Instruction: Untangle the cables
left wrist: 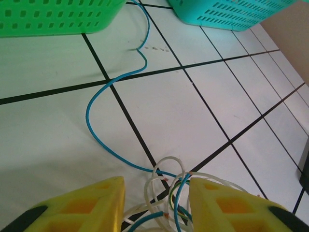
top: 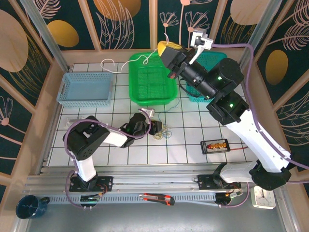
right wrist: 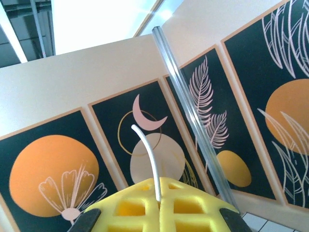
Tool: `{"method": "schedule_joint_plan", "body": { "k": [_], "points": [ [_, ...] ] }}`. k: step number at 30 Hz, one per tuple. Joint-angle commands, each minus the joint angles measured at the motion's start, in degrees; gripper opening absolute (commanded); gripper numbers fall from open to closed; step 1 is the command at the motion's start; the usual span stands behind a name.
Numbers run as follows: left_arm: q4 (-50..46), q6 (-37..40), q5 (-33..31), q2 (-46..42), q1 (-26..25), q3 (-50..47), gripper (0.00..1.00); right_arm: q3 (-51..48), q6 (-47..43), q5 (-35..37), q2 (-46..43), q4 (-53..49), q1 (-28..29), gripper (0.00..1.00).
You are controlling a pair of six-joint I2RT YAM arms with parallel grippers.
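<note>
The cables lie in a small tangle [top: 165, 134] of whitish, blue and yellowish-green loops on the tiled table. My left gripper [top: 155, 128] sits low at the tangle's left side. In the left wrist view the left gripper [left wrist: 154, 187] is open and its yellow fingers [left wrist: 99, 203] straddle the loops [left wrist: 166, 193] without pinching them. A blue cable [left wrist: 96, 130] runs away towards the baskets. My right gripper [top: 164, 48] is raised over the back of the green basket. It [right wrist: 159, 186] is shut on a white cable [right wrist: 149, 154], whose end sticks up above the fingers. The rest of that cable [top: 131, 62] trails left.
A blue basket [top: 86, 89], a green basket [top: 152, 79] and a teal basket [top: 205, 77] stand along the back; the right arm covers part of the teal one. A black connector box [top: 216, 145] lies right of the tangle. A cutter [top: 157, 198] rests on the front rail.
</note>
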Motion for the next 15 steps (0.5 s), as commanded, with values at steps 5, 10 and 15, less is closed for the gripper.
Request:
{"method": "schedule_joint_plan", "body": {
  "k": [5, 10, 15],
  "points": [
    [-2.20, -0.33, 0.21, -8.22, -0.36, -1.01, 0.57, -0.26, -2.62, 4.37, 0.61, 2.34, -2.98, 0.00],
    [-4.46, -0.78, -1.04, -13.12, -0.29, -2.14, 0.79, -2.98, -1.44, 5.08, 0.02, 2.17, -8.45, 0.00],
    [-6.29, -1.39, -2.28, -18.25, -0.33, -3.77, 0.95, -6.73, -1.26, 7.36, -0.52, 1.88, -15.86, 0.00]
  ]
}}
